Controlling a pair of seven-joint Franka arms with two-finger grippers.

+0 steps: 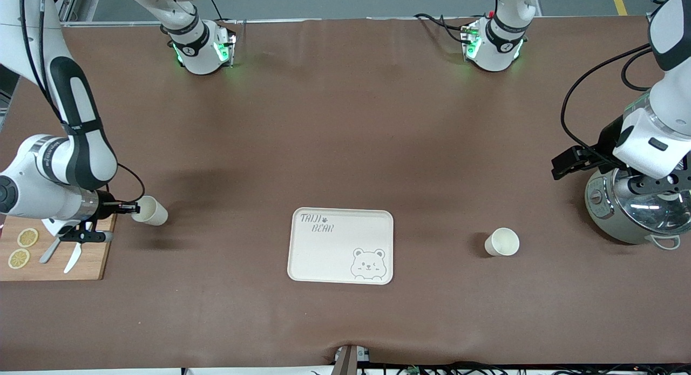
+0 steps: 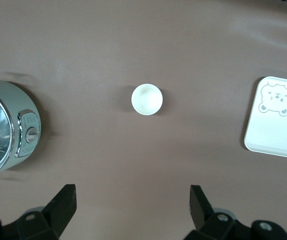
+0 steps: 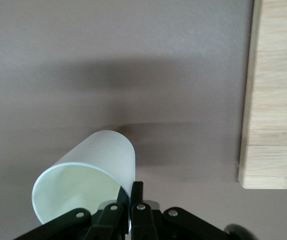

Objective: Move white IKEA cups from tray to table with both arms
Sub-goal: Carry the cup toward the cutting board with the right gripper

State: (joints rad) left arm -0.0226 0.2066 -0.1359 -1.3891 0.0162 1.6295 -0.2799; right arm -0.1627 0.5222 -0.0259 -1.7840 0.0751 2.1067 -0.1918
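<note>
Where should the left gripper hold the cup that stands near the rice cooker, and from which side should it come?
Probably from above: this cup stands upright, mouth open, free on all sides. The left gripper, open over the table beside the cooker, could pinch one rim wall.

High front camera faces the arms – wrist cameras look down at the table.

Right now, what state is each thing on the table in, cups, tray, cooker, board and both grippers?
Right gripper: shut on the tilted cup's rim.
Tilted cup: pinched, leaning, beside the cutting board.
Left gripper: open, over the table beside the cooker.
Upright cup: free, empty.
Tray: flat, empty.
Cooker: lid on.
Cutting board: holds lemon slices and a knife.
</note>
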